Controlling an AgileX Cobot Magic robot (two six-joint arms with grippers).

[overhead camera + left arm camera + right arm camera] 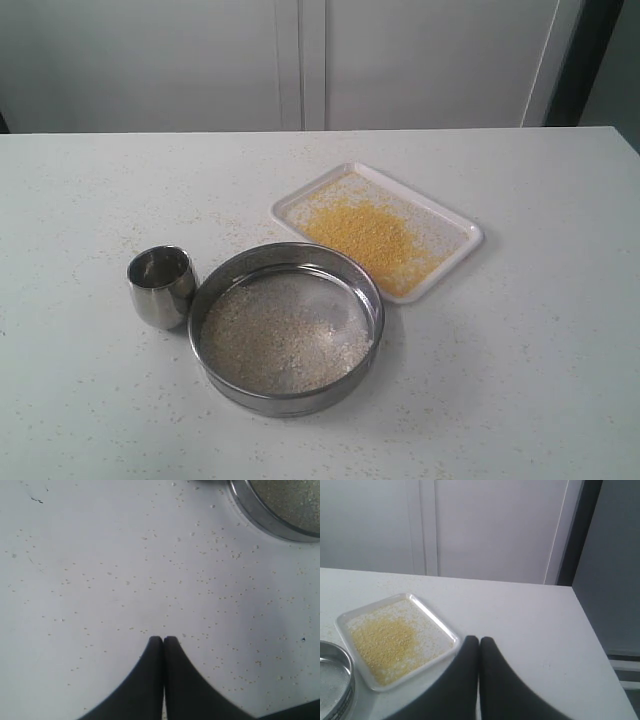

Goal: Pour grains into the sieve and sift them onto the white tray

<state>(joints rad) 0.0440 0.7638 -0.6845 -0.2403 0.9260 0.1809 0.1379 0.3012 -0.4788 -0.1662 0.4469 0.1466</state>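
Note:
The sieve (286, 328) rests on the table with pale beige grains (285, 345) spread over its mesh. Behind it to the right lies the white tray (452, 228), carrying a patch of yellow grains (370, 237). Neither arm shows in the exterior view. My left gripper (163, 639) is shut and empty above bare table speckled with stray bits, the sieve's steel rim (260, 516) off at one corner. My right gripper (479, 640) is also shut and empty, hovering beside a corner of the white tray (440, 650); an edge of the sieve (340, 675) is visible there too.
A small rounded steel cup (161, 286) stands upright just left of the sieve, apparently empty. Stray specks are scattered over the white table (520, 380). The table's right edge (592, 630) drops off near my right gripper. A white cabinet wall stands behind.

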